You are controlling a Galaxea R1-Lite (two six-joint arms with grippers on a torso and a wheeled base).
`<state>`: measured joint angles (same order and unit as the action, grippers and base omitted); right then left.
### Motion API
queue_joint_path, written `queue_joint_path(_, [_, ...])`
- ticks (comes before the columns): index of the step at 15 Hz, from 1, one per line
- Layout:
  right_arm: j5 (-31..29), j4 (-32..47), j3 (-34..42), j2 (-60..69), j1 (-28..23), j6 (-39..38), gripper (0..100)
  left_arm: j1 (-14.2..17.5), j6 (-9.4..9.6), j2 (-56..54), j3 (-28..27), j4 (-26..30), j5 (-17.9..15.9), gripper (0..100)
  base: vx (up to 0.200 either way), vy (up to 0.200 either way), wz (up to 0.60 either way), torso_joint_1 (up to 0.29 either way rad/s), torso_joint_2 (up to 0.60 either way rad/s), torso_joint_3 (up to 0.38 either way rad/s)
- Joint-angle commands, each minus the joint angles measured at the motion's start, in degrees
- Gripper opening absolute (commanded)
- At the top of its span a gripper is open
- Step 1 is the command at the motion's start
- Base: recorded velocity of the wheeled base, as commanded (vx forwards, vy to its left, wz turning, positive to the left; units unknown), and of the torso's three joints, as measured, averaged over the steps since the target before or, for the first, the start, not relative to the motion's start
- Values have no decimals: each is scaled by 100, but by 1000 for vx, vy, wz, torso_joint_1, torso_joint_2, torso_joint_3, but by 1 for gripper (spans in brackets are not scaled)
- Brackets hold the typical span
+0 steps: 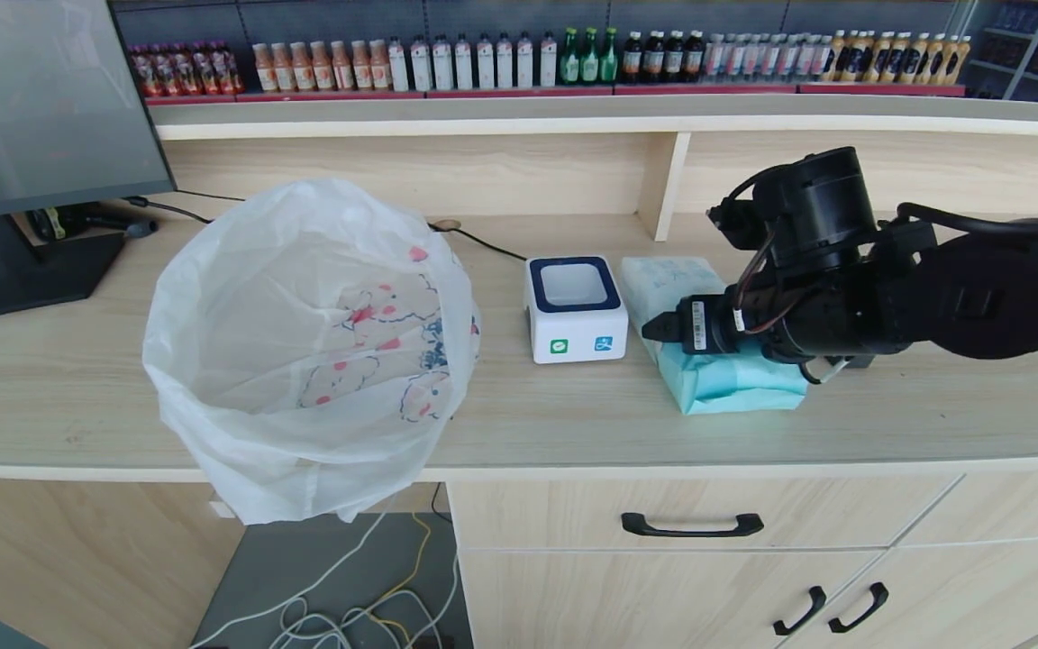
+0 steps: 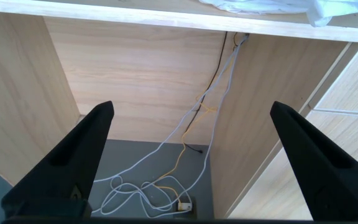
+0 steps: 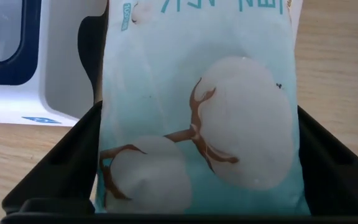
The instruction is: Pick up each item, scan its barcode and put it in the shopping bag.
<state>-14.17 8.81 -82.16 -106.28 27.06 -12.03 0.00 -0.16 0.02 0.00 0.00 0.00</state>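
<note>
A pale teal tissue pack (image 1: 724,383) with a cotton-boll picture (image 3: 229,124) lies flat on the wooden counter (image 1: 573,415), just right of the white barcode scanner (image 1: 575,308). My right gripper (image 1: 663,329) is down over the pack, open, with one finger (image 3: 73,149) along each long side of it. The white plastic shopping bag (image 1: 303,351) stands open at the counter's front left, hanging partly over the edge. My left gripper (image 2: 191,124) is open and empty in front of the counter, at about the height of its top, facing the floor cables.
A monitor (image 1: 41,99) on a black stand occupies the back left. A raised shelf with a divider (image 1: 663,185) runs behind the scanner. Drawers with black handles (image 1: 692,525) sit under the counter. Bottles line the far shelf.
</note>
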Motion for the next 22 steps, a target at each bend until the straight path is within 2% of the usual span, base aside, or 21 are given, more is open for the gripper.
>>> queue_joint_path(1, [-7,6,-89,-200,-61,-36,100,0,-2,-2,0,0,0,100,0,0,0,0,0,0])
queue_joint_path(8, [63,-108,87,-367,-149,-62,100,0,-2,-2,0,0,0,100,0,0,0,0,0,0])
queue_joint_path(9, [63,-134,87,-367,-149,-115,0,0,-2,-2,0,0,0,100,0,0,0,0,0,0])
queue_joint_path(19, [89,-257,139,142,-105,-212,0,0,-2,-2,0,0,0,100,0,0,0,0,0,0])
queue_joint_path(22, [353,-266,87,415,-61,-194,0,-9,-2,-2,0,0,0,100,0,0,0,0,0,0])
